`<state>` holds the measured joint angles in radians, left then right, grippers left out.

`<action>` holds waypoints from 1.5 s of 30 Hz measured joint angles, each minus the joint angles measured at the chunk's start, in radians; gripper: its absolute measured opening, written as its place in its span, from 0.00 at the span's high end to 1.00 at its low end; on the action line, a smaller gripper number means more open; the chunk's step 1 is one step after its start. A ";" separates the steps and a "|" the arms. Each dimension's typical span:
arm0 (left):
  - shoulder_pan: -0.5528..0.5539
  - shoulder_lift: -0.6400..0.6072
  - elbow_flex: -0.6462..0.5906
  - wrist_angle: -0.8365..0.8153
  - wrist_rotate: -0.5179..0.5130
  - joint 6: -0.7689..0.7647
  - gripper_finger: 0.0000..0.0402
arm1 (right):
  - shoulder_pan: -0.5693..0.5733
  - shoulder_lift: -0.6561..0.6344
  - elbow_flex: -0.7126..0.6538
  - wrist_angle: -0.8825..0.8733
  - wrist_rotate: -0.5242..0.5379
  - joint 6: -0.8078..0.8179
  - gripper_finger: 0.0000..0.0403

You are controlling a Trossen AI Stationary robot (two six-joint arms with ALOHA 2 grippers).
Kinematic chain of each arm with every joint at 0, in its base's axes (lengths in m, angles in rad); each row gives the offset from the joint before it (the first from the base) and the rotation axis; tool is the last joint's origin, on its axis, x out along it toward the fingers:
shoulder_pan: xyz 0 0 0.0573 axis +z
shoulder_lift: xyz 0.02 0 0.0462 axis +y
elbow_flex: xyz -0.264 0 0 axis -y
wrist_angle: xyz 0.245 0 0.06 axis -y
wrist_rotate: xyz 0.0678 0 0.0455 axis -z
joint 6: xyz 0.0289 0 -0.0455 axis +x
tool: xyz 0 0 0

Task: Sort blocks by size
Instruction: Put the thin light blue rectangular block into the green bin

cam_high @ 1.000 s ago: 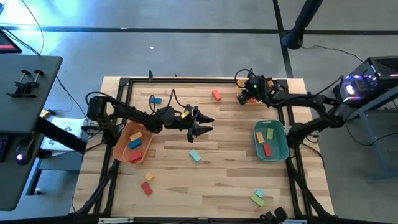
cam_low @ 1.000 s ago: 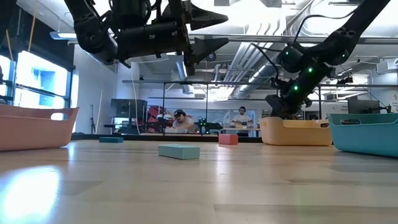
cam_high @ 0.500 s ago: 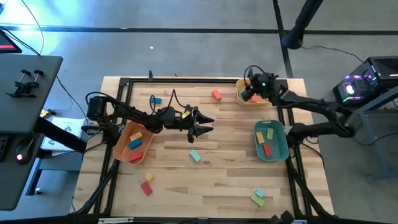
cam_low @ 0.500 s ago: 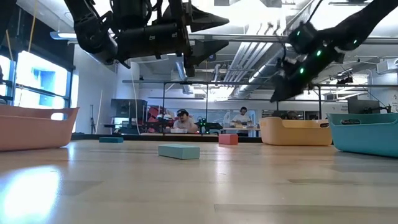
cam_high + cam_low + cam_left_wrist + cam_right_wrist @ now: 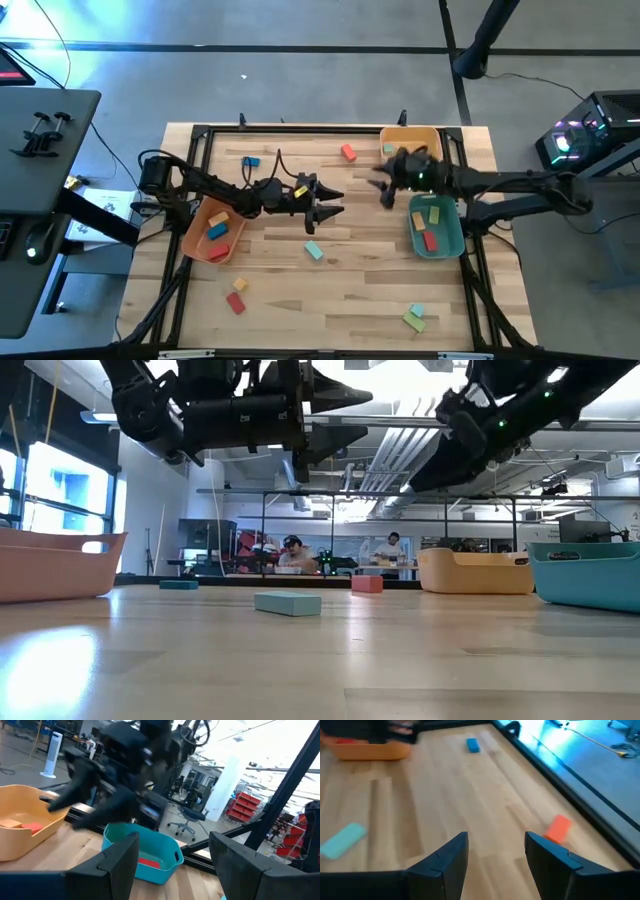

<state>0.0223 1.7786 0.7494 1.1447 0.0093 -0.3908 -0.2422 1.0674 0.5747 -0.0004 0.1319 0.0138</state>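
Red block [image 5: 558,828] near right wrist, teal block [image 5: 288,602] in low view

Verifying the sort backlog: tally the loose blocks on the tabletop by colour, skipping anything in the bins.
blue block: 1
orange-red block: 1
teal blocks: 2
yellow block: 1
red block: 1
light green block: 1
Total: 7
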 joint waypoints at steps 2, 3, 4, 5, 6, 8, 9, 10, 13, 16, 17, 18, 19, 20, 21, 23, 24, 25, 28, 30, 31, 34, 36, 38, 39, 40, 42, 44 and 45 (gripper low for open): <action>0.000 0.000 0.000 0.001 -0.005 0.000 0.43 | 0.065 0.021 0.000 0.014 0.061 0.013 0.53; 0.000 0.000 0.000 0.002 -0.013 0.000 0.43 | 0.094 0.033 0.000 0.021 0.091 0.014 0.53; 0.000 0.000 0.000 0.002 -0.019 0.000 0.43 | 0.120 0.046 0.000 0.026 0.117 0.014 0.53; 0.000 0.000 0.000 0.002 -0.022 0.000 0.43 | 0.141 0.058 0.000 0.032 0.141 0.014 0.53; 0.000 0.000 0.000 0.002 -0.022 0.000 0.43 | 0.160 0.070 0.000 0.039 0.162 0.014 0.53; 0.000 0.000 0.000 0.002 -0.022 0.000 0.43 | 0.185 0.094 0.000 0.051 0.191 0.014 0.53; 0.000 0.000 0.000 0.001 -0.022 0.000 0.43 | 0.192 0.106 0.000 0.056 0.199 0.015 0.53; 0.000 0.000 0.000 0.001 -0.022 0.000 0.43 | 0.197 0.118 0.000 0.062 0.201 0.016 0.53; 0.000 0.000 0.000 0.001 -0.022 0.000 0.43 | 0.204 0.144 0.000 0.073 0.202 0.032 0.53; 0.000 0.000 0.000 0.001 -0.022 0.000 0.43 | 0.204 0.164 0.000 0.075 0.202 0.032 0.53; 0.000 0.000 0.000 -0.001 -0.022 0.000 0.43 | 0.204 0.168 0.000 0.076 0.202 0.034 0.53; 0.000 0.000 0.000 -0.002 -0.022 0.000 0.43 | 0.204 0.173 0.000 0.076 0.202 0.034 0.53; 0.000 0.000 0.000 -0.003 -0.022 0.000 0.43 | 0.204 0.176 0.000 0.079 0.202 0.034 0.53; 0.000 0.000 0.000 -0.004 -0.022 0.000 0.43 | 0.204 0.179 0.000 0.079 0.202 0.034 0.53; 0.000 0.000 0.000 -0.004 -0.022 0.000 0.43 | 0.204 0.182 0.000 0.080 0.202 0.033 0.53; 0.000 0.000 0.000 -0.005 -0.022 0.000 0.43 | 0.204 0.184 0.000 0.079 0.202 0.033 0.53; 0.000 0.000 0.000 -0.006 -0.022 0.000 0.43 | 0.204 0.184 0.000 0.080 0.202 0.033 0.53; 0.000 0.000 0.000 -0.007 -0.023 0.000 0.43 | 0.204 0.184 0.000 0.081 0.202 0.033 0.53; 0.000 0.000 0.000 -0.013 -0.026 0.000 0.43 | 0.204 0.184 0.000 0.081 0.202 0.032 0.53; 0.000 0.000 0.000 -0.015 -0.026 0.000 0.43 | 0.204 0.184 0.000 0.081 0.201 0.032 0.53; 0.000 0.000 0.000 -0.016 -0.026 0.000 0.43 | 0.204 0.184 0.000 0.081 0.198 0.033 0.53; -0.002 0.000 0.000 -0.023 -0.022 0.000 0.43 | 0.204 0.184 0.000 0.081 0.183 0.035 0.53; -0.003 0.000 0.000 -0.045 -0.014 -0.002 0.43 | 0.203 0.188 0.000 0.083 0.152 0.045 0.53; -0.003 -0.003 0.000 -0.072 0.005 -0.010 0.43 | 0.204 0.198 0.000 0.088 0.108 0.071 0.53; -0.003 -0.007 0.000 -0.093 0.015 -0.012 0.43 | 0.203 0.205 0.000 0.097 0.095 0.079 0.53; -0.002 -0.013 0.000 -0.115 0.017 -0.010 0.43 | 0.203 0.216 0.000 0.109 0.095 0.086 0.53; -0.002 -0.031 0.000 -0.171 0.017 0.014 0.43 | 0.203 0.242 0.000 0.127 0.094 0.087 0.53; -0.002 -0.044 0.000 -0.217 -0.003 0.046 0.43 | 0.203 0.278 0.000 0.157 0.096 0.076 0.53; -0.001 -0.050 0.000 -0.237 -0.017 0.058 0.43 | 0.203 0.296 0.000 0.167 0.101 0.069 0.53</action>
<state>0.0212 1.7291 0.7494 0.9079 -0.0080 -0.3330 -0.0394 1.3633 0.5745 0.1668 0.2329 0.0827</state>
